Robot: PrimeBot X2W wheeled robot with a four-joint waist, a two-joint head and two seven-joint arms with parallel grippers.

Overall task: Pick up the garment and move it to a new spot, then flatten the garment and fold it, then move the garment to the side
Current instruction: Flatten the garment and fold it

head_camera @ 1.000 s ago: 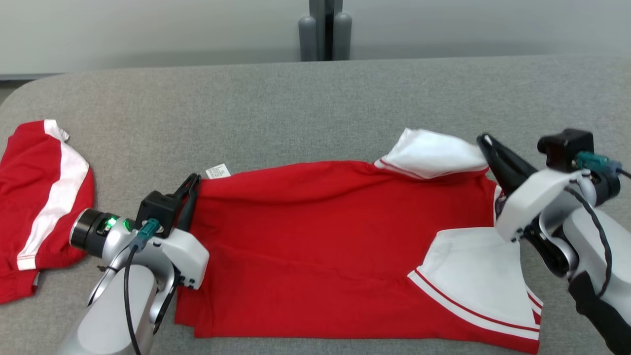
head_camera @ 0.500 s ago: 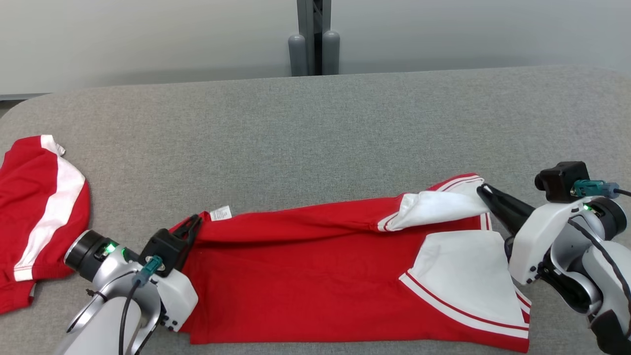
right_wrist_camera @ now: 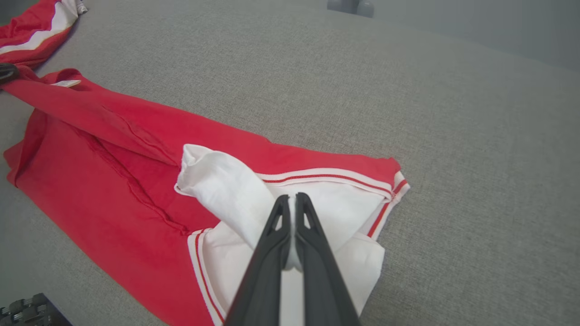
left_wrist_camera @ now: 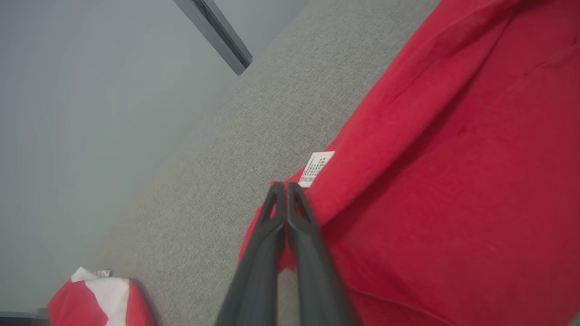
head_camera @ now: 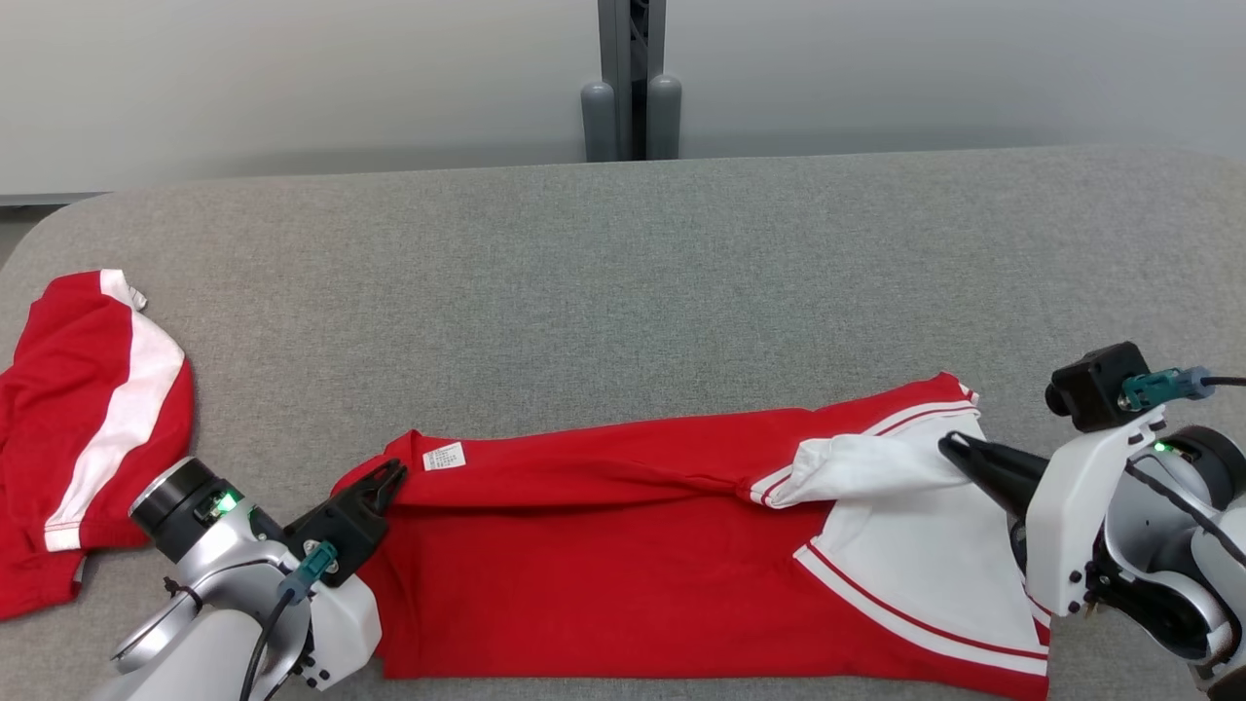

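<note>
Red garment [head_camera: 623, 574] with white, red-striped sleeves lies on the near part of the grey padded surface [head_camera: 623, 292], long axis running left to right across our front, hem end at the left and sleeve end at the right. Lower layer looks flat; the far long edge is now a fold lying on the table, and the held edge, already brought over it toward the near side, spans from one gripper to the other. Left gripper [head_camera: 389, 477] sits at the far-left hem corner, just beside the care label [head_camera: 444, 456]; the left wrist view shows its fingers pressed together with red cloth pinched between them. Right gripper [head_camera: 949, 446] is at the far-right end, fingers closed on the bunched white sleeve [head_camera: 857, 462], which rides over the other sleeve. So the garment lies between the two jaws, each arm nearest its own end, both holding the same long edge. We judge this a lengthwise fold in progress: the held edge needs carrying toward the near edge, both arms moving evenly so it stays parallel to the long axis. Risk: the sleeve may crumple under the fold. A second red-and-white garment [head_camera: 88, 428] rests well apart at the far left.
</note>
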